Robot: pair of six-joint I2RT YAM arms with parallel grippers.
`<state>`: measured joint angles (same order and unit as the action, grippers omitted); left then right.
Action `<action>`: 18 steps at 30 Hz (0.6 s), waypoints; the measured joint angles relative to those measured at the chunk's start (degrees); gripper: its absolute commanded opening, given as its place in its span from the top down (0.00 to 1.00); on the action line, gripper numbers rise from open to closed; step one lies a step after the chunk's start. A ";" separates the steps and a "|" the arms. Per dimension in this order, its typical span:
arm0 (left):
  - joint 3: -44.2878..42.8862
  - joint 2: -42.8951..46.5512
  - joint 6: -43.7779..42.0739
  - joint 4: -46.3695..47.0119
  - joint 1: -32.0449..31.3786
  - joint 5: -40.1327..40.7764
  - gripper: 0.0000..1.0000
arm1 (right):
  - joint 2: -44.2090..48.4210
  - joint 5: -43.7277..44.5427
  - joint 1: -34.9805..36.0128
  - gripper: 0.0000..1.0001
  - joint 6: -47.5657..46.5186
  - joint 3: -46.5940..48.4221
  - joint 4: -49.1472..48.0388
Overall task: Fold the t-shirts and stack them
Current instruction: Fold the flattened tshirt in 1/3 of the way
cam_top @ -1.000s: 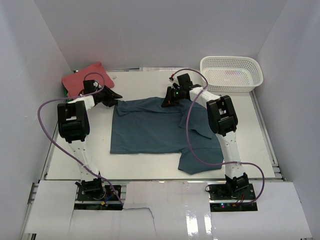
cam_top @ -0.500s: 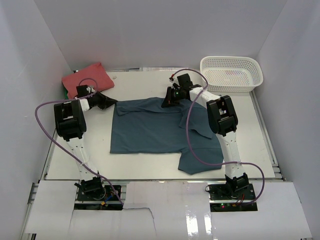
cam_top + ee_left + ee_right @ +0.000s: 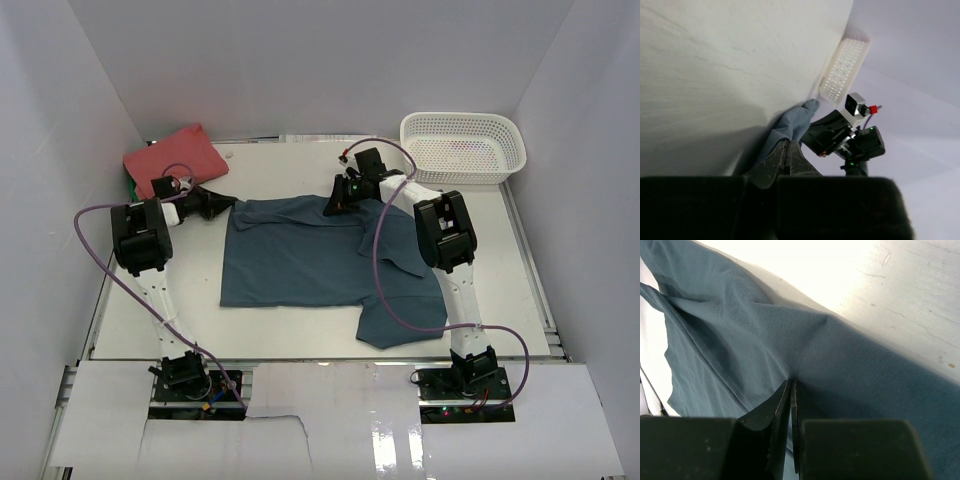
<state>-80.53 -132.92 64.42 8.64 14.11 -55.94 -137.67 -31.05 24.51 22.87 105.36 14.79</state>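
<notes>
Lying spread at the middle of the bench (image 3: 290,165), the teal-blue t-shirt (image 3: 300,255) has its far edge clamped by the left tool (image 3: 230,204) and the right tool (image 3: 330,208), their tips buried in cloth. The coral-red t-shirt (image 3: 175,155), folded at the far left corner, is partly behind a cable (image 3: 178,168).

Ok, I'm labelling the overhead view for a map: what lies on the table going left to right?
Red tee → blue tee → basket
</notes>
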 measured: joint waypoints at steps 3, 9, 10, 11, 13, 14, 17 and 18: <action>0.04 -0.44 3.69 2.36 0.55 -2.25 0.98 | 0.17 -0.02 0.00 0.89 -0.20 -0.26 0.00; 0.50 -0.92 11.02 7.78 1.42 -6.14 0.97 | 0.24 0.00 0.00 0.90 -0.61 -0.28 0.00; 0.50 -0.92 11.87 8.20 1.46 -6.45 0.97 | 0.26 0.00 0.02 0.90 -0.63 -0.28 0.02; 0.57 -0.94 12.83 8.83 1.51 -6.69 0.97 | 0.26 0.00 0.02 0.90 -0.66 -0.37 0.00; 0.98 -1.20 15.67 11.37 1.53 -7.26 0.96 | 0.37 -0.02 0.02 0.90 -0.66 -0.57 -0.02; 1.55 -1.40 17.16 13.68 1.55 -7.54 0.96 | 0.42 -0.02 0.00 0.90 -0.70 -0.63 0.00; 3.41 -2.03 23.37 22.18 1.68 -8.11 0.90 | 0.72 0.00 0.02 0.90 -0.81 -1.05 -0.02; 3.80 -2.47 25.31 25.00 1.70 -8.28 0.88 | 0.81 0.02 0.02 0.90 -0.83 -1.18 0.00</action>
<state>-76.73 -135.39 89.73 33.65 15.81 -64.23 -136.86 -31.03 24.53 22.04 104.18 14.79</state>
